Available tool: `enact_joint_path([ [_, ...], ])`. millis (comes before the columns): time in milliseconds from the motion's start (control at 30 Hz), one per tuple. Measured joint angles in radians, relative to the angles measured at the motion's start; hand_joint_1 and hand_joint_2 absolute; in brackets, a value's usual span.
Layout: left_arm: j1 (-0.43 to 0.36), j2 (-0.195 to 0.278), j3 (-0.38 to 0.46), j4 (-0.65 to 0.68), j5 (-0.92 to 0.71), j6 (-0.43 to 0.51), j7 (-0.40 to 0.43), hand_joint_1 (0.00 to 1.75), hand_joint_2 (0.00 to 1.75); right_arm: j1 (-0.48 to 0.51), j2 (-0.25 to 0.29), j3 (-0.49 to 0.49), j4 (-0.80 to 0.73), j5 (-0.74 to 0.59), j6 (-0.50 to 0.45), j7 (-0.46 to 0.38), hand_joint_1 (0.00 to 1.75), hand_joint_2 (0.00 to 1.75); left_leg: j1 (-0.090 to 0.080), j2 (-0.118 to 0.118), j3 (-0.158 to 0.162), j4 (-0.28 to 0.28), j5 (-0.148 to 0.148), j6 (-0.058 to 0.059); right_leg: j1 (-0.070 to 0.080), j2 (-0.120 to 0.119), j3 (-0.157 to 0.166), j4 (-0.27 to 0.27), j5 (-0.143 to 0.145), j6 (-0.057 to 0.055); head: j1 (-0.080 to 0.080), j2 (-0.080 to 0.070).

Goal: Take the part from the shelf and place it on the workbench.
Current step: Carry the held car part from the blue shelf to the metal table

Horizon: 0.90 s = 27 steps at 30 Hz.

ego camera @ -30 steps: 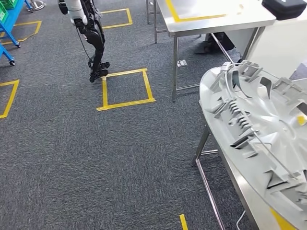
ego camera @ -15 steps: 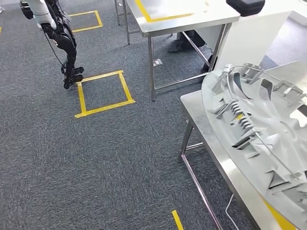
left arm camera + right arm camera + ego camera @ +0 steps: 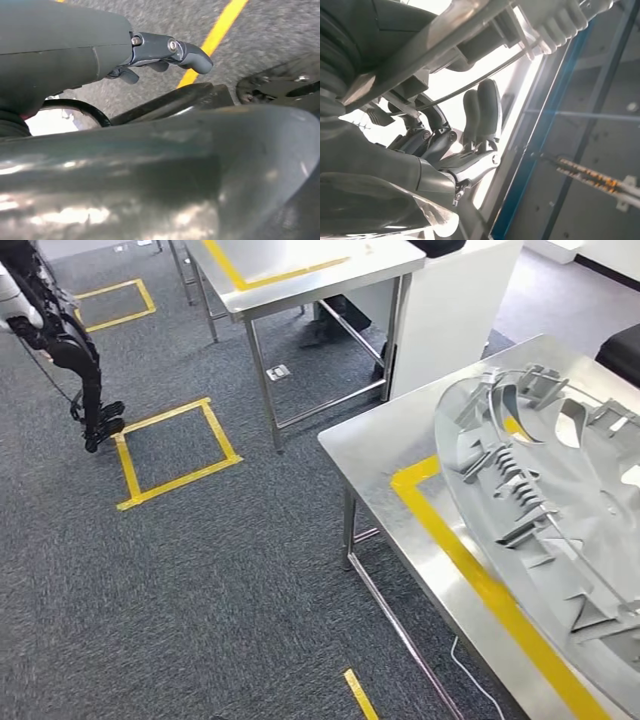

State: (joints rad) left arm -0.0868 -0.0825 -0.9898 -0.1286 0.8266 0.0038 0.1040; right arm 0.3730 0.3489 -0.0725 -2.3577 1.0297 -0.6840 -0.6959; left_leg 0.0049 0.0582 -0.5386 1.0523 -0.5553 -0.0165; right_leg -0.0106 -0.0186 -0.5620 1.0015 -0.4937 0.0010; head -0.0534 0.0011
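The part [image 3: 543, 520] looks like moulded grey plastic, matt, with smooth ribs and fins; above the workbench [image 3: 377, 445] it takes a soft sheen. The workbench is brushed steel, dully reflective, with a strip of flat yellow tape [image 3: 483, 585] stuck along its top. Its legs are bare polished metal. Below the workbench, the carpet [image 3: 189, 580] is rough, dark grey looped cloth, marked with more matt yellow tape. The left hand [image 3: 166, 52] shows smooth dark plastic and small bright metal screws. The right hand [image 3: 471, 135] has matt grey rubbery fingers [image 3: 488, 107] on shiny metal links.
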Motion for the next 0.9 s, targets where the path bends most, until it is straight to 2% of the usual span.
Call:
enact_joint_path([
  [67, 0.0, 0.0, -0.003, 0.0, 0.0, 0.002, -0.006, 0.0, 0.0, -0.001, 0.0, -0.001, 0.001, -0.001, 0.0, 0.0, 1.75, 1.75, 0.002, -0.04, -0.058, 0.132, -0.066, -0.004, 0.0, 0.018, -0.001, 0.0, 0.002, -0.008, -0.002, 0.0],
  [100, 0.002, 0.0, -0.004, 0.0, -0.001, 0.003, -0.008, 0.0, 0.0, -0.001, 0.0, -0.001, 0.001, -0.001, 0.0, 0.0, 1.75, 1.75, 0.002, -0.047, -0.088, 0.196, -0.089, -0.003, 0.002, 0.03, -0.001, 0.0, 0.002, -0.01, -0.002, 0.0],
  [133, 0.003, 0.001, -0.004, 0.0, -0.001, 0.005, -0.011, 0.0, 0.0, -0.001, 0.0, -0.002, 0.002, -0.001, 0.0, 0.0, 1.75, 1.75, 0.001, -0.05, -0.108, 0.234, -0.093, -0.002, 0.003, 0.043, 0.0, 0.001, 0.002, -0.011, -0.002, 0.0],
  [167, 0.004, 0.001, -0.005, 0.0, -0.001, 0.006, -0.013, 0.0, 0.0, -0.001, 0.0, -0.002, 0.002, -0.002, 0.0, 0.0, 1.75, 1.75, 0.001, -0.052, -0.111, 0.233, -0.077, 0.002, 0.005, 0.056, 0.001, 0.001, 0.002, -0.012, -0.002, 0.0],
  [200, 0.005, 0.001, -0.005, 0.0, -0.001, 0.006, -0.014, 0.0, 0.0, -0.001, 0.0, -0.003, 0.002, -0.002, 0.0, 0.0, 1.75, 1.75, 0.001, -0.057, -0.096, 0.192, -0.042, 0.007, 0.006, 0.069, 0.002, 0.002, 0.002, -0.012, -0.002, 0.0],
  [233, 0.005, 0.002, -0.005, 0.0, -0.001, 0.007, -0.015, 0.0, 0.0, -0.001, 0.0, -0.003, 0.002, -0.002, 0.0, 0.0, 1.75, 1.75, 0.001, -0.071, -0.069, 0.124, 0.0, 0.013, 0.007, 0.081, 0.003, 0.002, 0.003, -0.012, -0.002, 0.0],
  [267, 0.005, 0.003, -0.006, 0.0, -0.001, 0.007, -0.015, 0.0, 0.0, -0.002, 0.0, -0.003, 0.002, -0.002, 0.0, 0.0, 1.75, 1.75, 0.001, -0.092, -0.041, 0.057, 0.032, 0.021, 0.008, 0.093, 0.003, 0.003, 0.003, -0.01, -0.002, 0.0],
  [300, 0.005, 0.004, -0.006, 0.0, -0.001, 0.007, -0.015, 0.0, 0.0, -0.002, 0.0, -0.003, 0.002, -0.002, 0.0, 0.0, 1.75, 1.75, 0.001, -0.111, -0.019, 0.001, 0.052, 0.025, 0.009, 0.104, 0.001, 0.005, 0.003, -0.008, -0.002, 0.0],
  [333, 0.004, 0.005, -0.007, 0.0, -0.001, 0.007, -0.015, 0.0, 0.0, -0.003, 0.0, -0.004, 0.002, -0.002, 0.0, 0.0, 1.75, 1.75, 0.0, -0.126, -0.006, -0.031, 0.059, 0.028, 0.007, 0.114, -0.003, 0.005, 0.005, -0.003, -0.001, 0.0],
  [367, 0.004, 0.005, -0.007, 0.0, -0.001, 0.007, -0.015, 0.0, 0.0, -0.003, 0.0, -0.004, 0.003, -0.002, 0.0, 0.0, 1.75, 1.75, 0.0, -0.129, -0.003, -0.04, 0.055, 0.029, 0.006, 0.123, -0.008, 0.006, 0.007, 0.003, -0.002, 0.0],
  [400, 0.003, 0.004, -0.008, 0.0, -0.001, 0.008, -0.015, 0.0, 0.0, -0.002, 0.0, -0.005, 0.003, -0.002, 0.0, 0.0, 1.75, 1.75, -0.001, -0.121, -0.002, -0.046, 0.056, 0.03, 0.003, 0.132, -0.012, 0.005, 0.01, 0.01, -0.002, 0.0],
  [433, 0.001, 0.004, -0.008, 0.0, -0.001, 0.008, -0.015, 0.0, 0.0, -0.001, 0.0, -0.006, 0.003, -0.002, 0.0, 0.0, 1.75, 1.75, 0.0, -0.111, -0.001, -0.051, 0.06, 0.033, 0.002, 0.13, -0.018, 0.006, 0.01, 0.015, -0.001, 0.0],
  [500, 0.0, 0.002, -0.008, 0.0, -0.001, 0.009, -0.015, 0.0, 0.0, -0.002, 0.0, -0.008, 0.003, -0.002, 0.0, 0.0, 1.75, 1.75, 0.005, -0.088, 0.002, -0.064, 0.067, 0.042, 0.004, 0.089, -0.043, 0.046, -0.019, 0.026, 0.004, 0.0],
  [567, 0.001, 0.001, -0.009, 0.0, -0.002, 0.009, -0.016, 0.0, 0.0, -0.003, 0.0, -0.009, 0.003, -0.003, 0.0, 0.0, 1.75, 1.75, 0.005, -0.064, 0.002, -0.068, 0.069, 0.047, 0.002, 0.039, -0.098, 0.159, -0.083, 0.037, 0.01, 0.0],
  [600, 0.003, 0.001, -0.009, 0.0, -0.002, 0.009, -0.018, 0.0, 0.0, -0.004, 0.0, -0.009, 0.004, -0.003, 0.0, -0.001, 1.75, 1.75, 0.005, -0.05, 0.001, -0.067, 0.069, 0.048, 0.0, 0.03, -0.128, 0.224, -0.11, 0.042, 0.01, 0.0],
  [633, 0.004, 0.001, -0.009, 0.0, -0.002, 0.01, -0.02, 0.0, 0.0, -0.003, 0.0, -0.01, 0.005, -0.003, 0.0, -0.001, 1.75, 1.75, 0.005, -0.037, 0.0, -0.067, 0.068, 0.047, -0.002, 0.027, -0.146, 0.266, -0.122, 0.046, 0.01, 0.0],
  [667, 0.005, 0.001, -0.01, 0.0, -0.002, 0.01, -0.023, 0.0, 0.0, -0.003, 0.0, -0.01, 0.006, -0.004, 0.0, -0.001, 1.75, 1.75, 0.005, -0.024, 0.0, -0.067, 0.068, 0.046, -0.004, 0.024, -0.148, 0.273, -0.116, 0.049, 0.01, 0.0],
  [700, 0.005, 0.001, -0.01, 0.0, -0.002, 0.011, -0.026, 0.0, 0.0, -0.003, 0.0, -0.011, 0.008, -0.004, 0.0, 0.0, 1.75, 1.75, 0.005, -0.012, 0.0, -0.066, 0.067, 0.045, -0.006, 0.018, -0.128, 0.241, -0.093, 0.051, 0.01, 0.0],
  [733, 0.004, 0.001, -0.01, 0.0, -0.002, 0.012, -0.028, 0.0, 0.0, -0.003, 0.0, -0.011, 0.008, -0.004, 0.0, 0.0, 1.75, 1.75, 0.005, -0.002, 0.001, -0.065, 0.065, 0.042, -0.007, 0.006, -0.089, 0.174, -0.059, 0.052, 0.01, 0.0],
  [800, 0.004, 0.001, -0.01, 0.0, -0.003, 0.014, -0.031, 0.0, 0.0, -0.004, 0.0, -0.011, 0.009, -0.006, 0.0, 0.0, 1.75, 1.75, 0.0, 0.014, 0.005, -0.061, 0.059, 0.032, -0.004, -0.035, -0.014, 0.043, -0.02, 0.046, 0.009, 0.0],
  [833, 0.003, 0.002, -0.01, 0.0, -0.003, 0.014, -0.032, 0.0, 0.0, -0.005, 0.0, -0.011, 0.009, -0.006, 0.0, 0.0, 1.75, 1.75, -0.003, 0.021, 0.006, -0.059, 0.057, 0.027, -0.002, -0.047, 0.007, 0.008, -0.014, 0.04, 0.008, 0.0],
  [867, 0.003, 0.003, -0.01, 0.0, -0.003, 0.014, -0.032, 0.0, 0.0, -0.005, 0.0, -0.012, 0.009, -0.006, 0.0, 0.0, 1.75, 1.75, -0.006, 0.028, 0.007, -0.057, 0.057, 0.021, 0.0, -0.05, 0.011, 0.0, -0.016, 0.033, 0.006, 0.0],
  [900, 0.002, 0.003, -0.01, 0.0, -0.003, 0.014, -0.032, 0.0, 0.0, -0.005, 0.0, -0.012, 0.01, -0.006, 0.0, 0.0, 1.75, 1.75, -0.006, 0.035, 0.008, -0.056, 0.056, 0.017, 0.0, -0.038, 0.01, 0.001, -0.013, 0.025, 0.004, 0.0],
])
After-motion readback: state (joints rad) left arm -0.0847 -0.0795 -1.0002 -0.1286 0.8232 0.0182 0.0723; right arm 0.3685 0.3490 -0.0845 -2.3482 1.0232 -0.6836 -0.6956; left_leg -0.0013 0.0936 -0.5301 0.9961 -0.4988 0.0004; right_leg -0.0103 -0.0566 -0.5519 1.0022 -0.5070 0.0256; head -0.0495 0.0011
